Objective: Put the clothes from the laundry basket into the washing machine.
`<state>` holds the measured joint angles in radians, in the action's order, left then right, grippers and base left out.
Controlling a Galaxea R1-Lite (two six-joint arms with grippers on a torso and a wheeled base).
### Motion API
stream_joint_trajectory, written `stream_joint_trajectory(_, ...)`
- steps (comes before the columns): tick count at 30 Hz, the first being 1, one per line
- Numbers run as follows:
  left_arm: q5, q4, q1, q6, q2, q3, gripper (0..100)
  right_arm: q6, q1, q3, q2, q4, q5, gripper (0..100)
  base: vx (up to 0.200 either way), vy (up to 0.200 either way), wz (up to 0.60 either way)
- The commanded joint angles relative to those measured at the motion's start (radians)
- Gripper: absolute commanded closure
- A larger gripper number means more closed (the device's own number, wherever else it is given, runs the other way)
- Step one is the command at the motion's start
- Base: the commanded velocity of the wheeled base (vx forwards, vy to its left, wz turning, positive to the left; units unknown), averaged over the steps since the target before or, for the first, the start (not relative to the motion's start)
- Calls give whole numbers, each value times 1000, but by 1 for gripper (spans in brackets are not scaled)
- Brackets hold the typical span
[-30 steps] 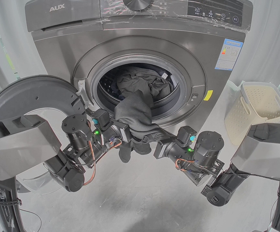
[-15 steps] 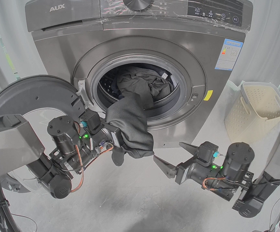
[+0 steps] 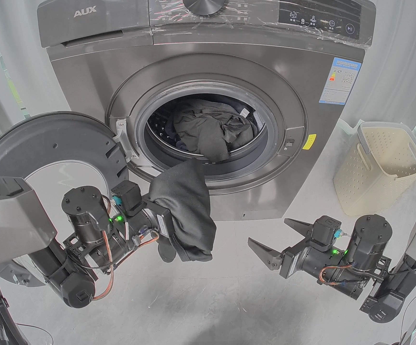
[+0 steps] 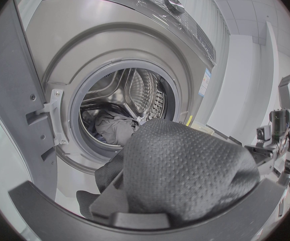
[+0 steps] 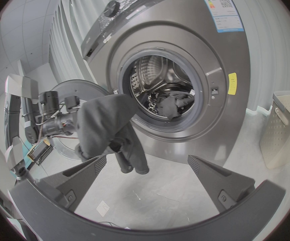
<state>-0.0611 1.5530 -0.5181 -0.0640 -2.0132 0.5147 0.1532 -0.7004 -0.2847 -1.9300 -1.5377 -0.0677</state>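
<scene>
A dark grey garment (image 3: pixel 186 207) hangs over my left gripper (image 3: pixel 168 226), which is shut on it, low in front of the washing machine (image 3: pixel 208 68). The cloth's upper tip reaches the lower lip of the open drum mouth; its other end dangles above the floor. In the left wrist view the garment (image 4: pixel 185 164) covers the fingers. More dark clothes (image 3: pixel 208 128) lie inside the drum. My right gripper (image 3: pixel 269 233) is open and holds nothing, low and to the right of the garment (image 5: pixel 105 124). The cream laundry basket (image 3: pixel 390 168) leans at the right.
The round machine door (image 3: pixel 50 140) stands swung open on the left, just behind my left arm. Bare grey floor (image 3: pixel 227 293) stretches in front of the machine. White curtains hang on both sides.
My right gripper has come away from the garment and moved back and to the right, open. My left gripper has moved back and left with the garment, drawing it out of the drum mouth.
</scene>
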Motion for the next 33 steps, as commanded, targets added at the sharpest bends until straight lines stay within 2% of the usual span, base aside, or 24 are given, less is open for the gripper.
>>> stream_joint_trajectory(1,1,1,-8,20,1,-30,100,0,36,-5,-43,-2,3,0,0,0,0)
stream_joint_trajectory(6,0,-1,-11,26,4,-28,100,0,41,-7,-40,-2,3,0,0,0,0)
stream_joint_trajectory(27,9,1,-62,30,-7,-27,100,2,15,12,-38,-1,-1,0,200,0,0)
stream_joint_trajectory(33,40,2,-83,30,-39,-12,100,3,-5,24,-33,-1,-3,0,0,0,0)
